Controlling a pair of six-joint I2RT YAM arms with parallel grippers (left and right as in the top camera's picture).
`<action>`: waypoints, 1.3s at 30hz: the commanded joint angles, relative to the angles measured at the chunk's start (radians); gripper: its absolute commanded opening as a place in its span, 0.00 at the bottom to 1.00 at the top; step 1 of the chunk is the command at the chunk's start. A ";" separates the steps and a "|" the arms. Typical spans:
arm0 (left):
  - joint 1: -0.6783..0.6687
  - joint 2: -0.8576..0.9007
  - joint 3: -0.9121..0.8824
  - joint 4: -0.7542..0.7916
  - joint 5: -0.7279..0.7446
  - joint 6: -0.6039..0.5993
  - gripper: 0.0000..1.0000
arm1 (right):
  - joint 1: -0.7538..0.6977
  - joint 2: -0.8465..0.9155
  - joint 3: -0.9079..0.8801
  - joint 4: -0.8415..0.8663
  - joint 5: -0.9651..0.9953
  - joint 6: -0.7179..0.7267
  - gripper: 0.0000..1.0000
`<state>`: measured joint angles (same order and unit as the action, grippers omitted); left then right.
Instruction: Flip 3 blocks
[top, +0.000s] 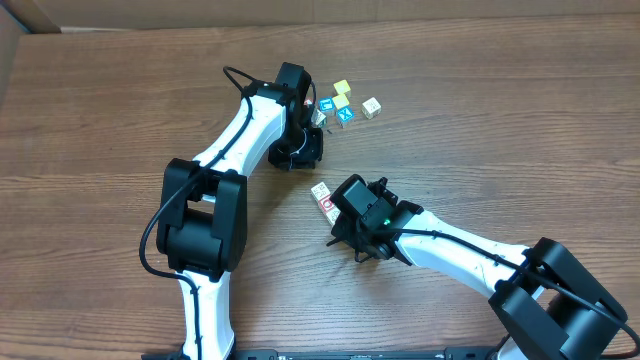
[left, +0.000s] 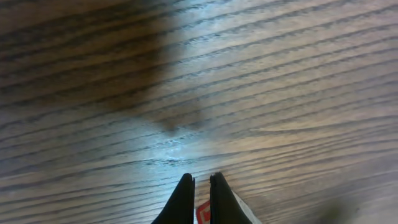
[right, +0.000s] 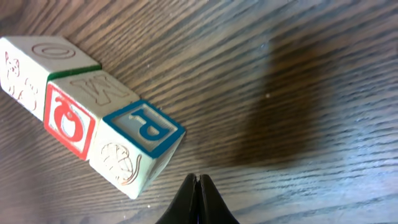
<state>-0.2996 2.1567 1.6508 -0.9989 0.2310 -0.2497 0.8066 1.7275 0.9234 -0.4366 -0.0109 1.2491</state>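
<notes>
Three blocks lie in a touching row on the wooden table. In the right wrist view, the far one (right: 37, 62) has an O on top. The middle one (right: 71, 118) shows a red-framed round letter. The nearest (right: 140, 134) has a blue-framed P on top. My right gripper (right: 198, 177) is shut and empty, just beside the P block. From overhead, a cream block (top: 319, 189) and a red-ring block (top: 328, 206) show, and my right gripper (top: 342, 200) covers the third. My left gripper (top: 300, 156) is shut over bare wood (left: 202, 177), away from the row.
A loose cluster of other cubes sits at the back: two yellow ones (top: 342, 88), two blue-faced ones (top: 344, 117) and a cream one (top: 372, 107). The left arm's forearm (top: 245, 125) runs diagonally beside them. A red and white scrap (left: 203, 214) shows between the left fingers.
</notes>
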 joint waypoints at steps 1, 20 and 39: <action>-0.003 0.014 0.009 -0.003 0.032 0.037 0.04 | 0.004 0.002 -0.007 0.006 0.044 -0.004 0.04; -0.032 0.014 -0.032 -0.021 0.024 0.037 0.04 | 0.004 0.003 -0.008 0.013 0.054 -0.004 0.04; -0.043 0.014 -0.051 -0.024 -0.050 0.034 0.04 | 0.004 0.050 -0.008 0.061 0.028 -0.004 0.04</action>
<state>-0.3408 2.1571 1.6089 -1.0183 0.1947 -0.2321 0.8066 1.7683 0.9234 -0.3904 0.0238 1.2488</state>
